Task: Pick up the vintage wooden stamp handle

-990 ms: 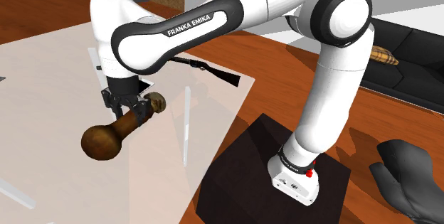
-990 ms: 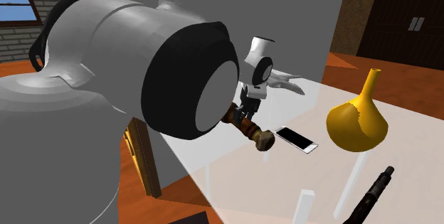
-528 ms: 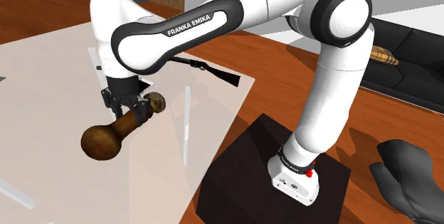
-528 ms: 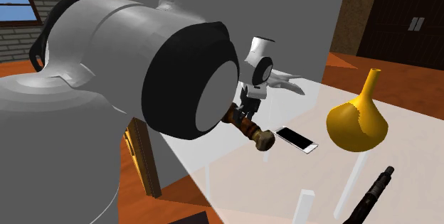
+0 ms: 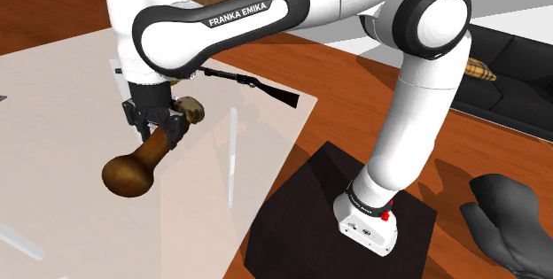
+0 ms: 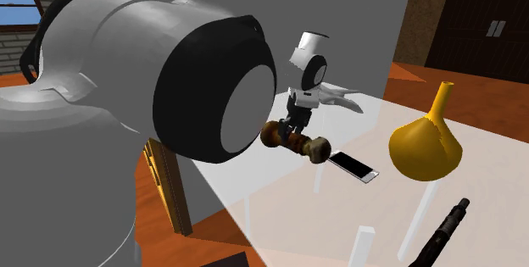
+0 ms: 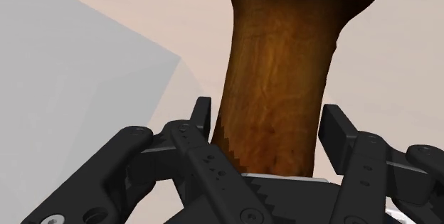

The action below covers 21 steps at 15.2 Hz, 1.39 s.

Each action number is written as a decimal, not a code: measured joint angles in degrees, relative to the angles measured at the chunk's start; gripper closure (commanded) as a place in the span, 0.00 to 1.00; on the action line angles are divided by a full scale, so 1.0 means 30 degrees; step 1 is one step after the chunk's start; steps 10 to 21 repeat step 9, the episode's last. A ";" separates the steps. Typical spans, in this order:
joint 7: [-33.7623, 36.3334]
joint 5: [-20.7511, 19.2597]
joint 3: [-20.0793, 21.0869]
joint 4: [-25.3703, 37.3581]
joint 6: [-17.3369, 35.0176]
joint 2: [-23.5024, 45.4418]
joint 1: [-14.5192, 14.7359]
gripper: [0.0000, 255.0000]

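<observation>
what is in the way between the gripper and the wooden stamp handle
Nothing visible is. The gripper is shut on the stamp handle, its fingers clasping the narrow brown shaft directly, with no other object between them.

A red-brown wooden floor (image 5: 341, 78) runs to a black sofa (image 5: 518, 100). A window (image 6: 17, 2) sits in a brick wall (image 6: 21, 47); dark double doors (image 6: 483, 19) stand beside a grey wall (image 6: 356, 11).

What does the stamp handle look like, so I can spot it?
Start at the pale table, then find the black gripper over it. Clasped in it is the stamp handle: brown wood with a round bulb end, unlike the yellow vase and flat phone.
</observation>
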 measured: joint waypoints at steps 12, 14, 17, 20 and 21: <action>-0.0044 0.0421 0.0176 0.1603 -0.2044 -0.0597 -0.0122 1.00; -0.0044 0.0421 0.0176 0.1603 -0.2044 -0.0597 -0.0122 1.00; -0.0044 0.0421 0.0176 0.1603 -0.2044 -0.0597 -0.0122 1.00; -0.0044 0.0421 0.0176 0.1603 -0.2044 -0.0597 -0.0122 1.00; -0.0044 0.0421 0.0176 0.1603 -0.2044 -0.0597 -0.0122 1.00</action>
